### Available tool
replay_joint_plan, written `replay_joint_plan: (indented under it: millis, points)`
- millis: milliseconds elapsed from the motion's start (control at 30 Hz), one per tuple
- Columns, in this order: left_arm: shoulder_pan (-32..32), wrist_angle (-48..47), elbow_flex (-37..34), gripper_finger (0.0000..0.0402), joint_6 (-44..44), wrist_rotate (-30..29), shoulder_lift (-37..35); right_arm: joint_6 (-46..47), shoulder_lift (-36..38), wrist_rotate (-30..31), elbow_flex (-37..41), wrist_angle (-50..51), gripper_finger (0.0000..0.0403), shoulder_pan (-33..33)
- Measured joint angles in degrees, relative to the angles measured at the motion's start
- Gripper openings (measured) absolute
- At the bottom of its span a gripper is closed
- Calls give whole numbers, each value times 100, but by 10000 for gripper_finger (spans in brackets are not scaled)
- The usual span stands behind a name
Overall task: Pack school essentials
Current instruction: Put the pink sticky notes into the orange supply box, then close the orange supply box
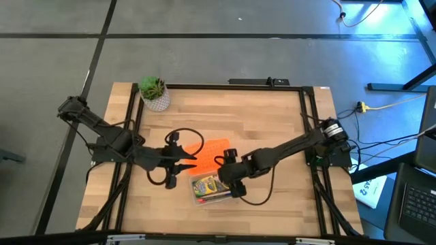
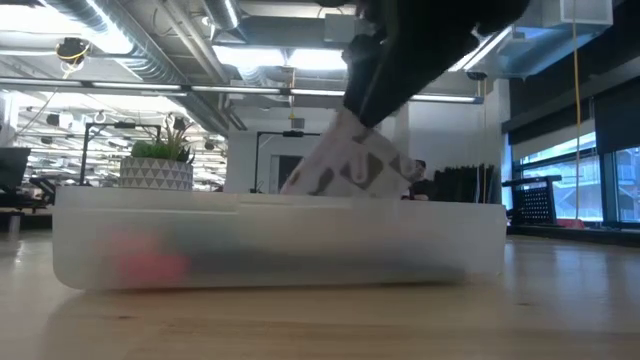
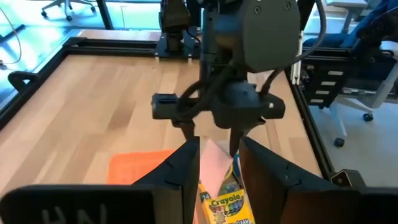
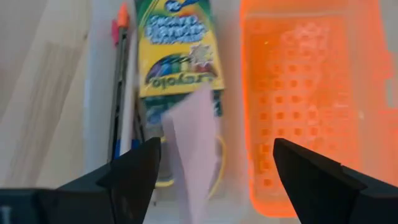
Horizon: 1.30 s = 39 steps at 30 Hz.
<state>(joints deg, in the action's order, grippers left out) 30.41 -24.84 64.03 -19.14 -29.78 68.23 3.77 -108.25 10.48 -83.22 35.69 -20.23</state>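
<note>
A clear case (image 1: 212, 196) stands near the table's middle. In it lie a green-and-yellow crayon box (image 4: 177, 50), thin pencils (image 4: 121, 93) and a yellow scissors handle (image 4: 221, 163). A pink note pad (image 4: 193, 149) stands tilted in the case. Its upper end (image 2: 350, 165) sticks out above the case wall (image 2: 280, 240). My right gripper (image 4: 214, 149) is open above the case, pointing steeply down, with the pad between its fingers. My left gripper (image 1: 182, 163) hovers left of the case, near the orange lid (image 1: 211, 151). Its fingers (image 3: 186, 165) are narrowly open with nothing between them. My right gripper comes at the pink note pad from above, its fingers standing wide on either side of the pad's upper end (image 2: 345, 125). The pad is much narrower than the gap. I cannot tell whether a finger touches it.
The orange perforated lid (image 4: 305, 93) lies flat on the table, right beside the case on its far side. A green potted plant (image 1: 154, 92) stands at the far left corner. Black rails (image 1: 303, 122) frame the wooden table top.
</note>
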Motion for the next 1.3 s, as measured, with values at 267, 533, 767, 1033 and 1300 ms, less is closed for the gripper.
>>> replay_joint_plan:
  millis: [267,533,767,1033,1300]
  points:
    - [37,0,0,105,2,-5,0,-127,-1,4,0,10,310,-2]
    - [37,0,0,105,13,-4,0,-127,3,-842,0,27,310,-7]
    - [37,-2,0,105,15,-2,0,-268,5,-1330,0,77,310,-5]
    - [36,-126,0,105,-228,-85,2,-347,188,-451,-182,871,310,63]
    - [-53,-1565,0,105,-2435,-415,2,-212,250,-403,-300,1271,310,334]
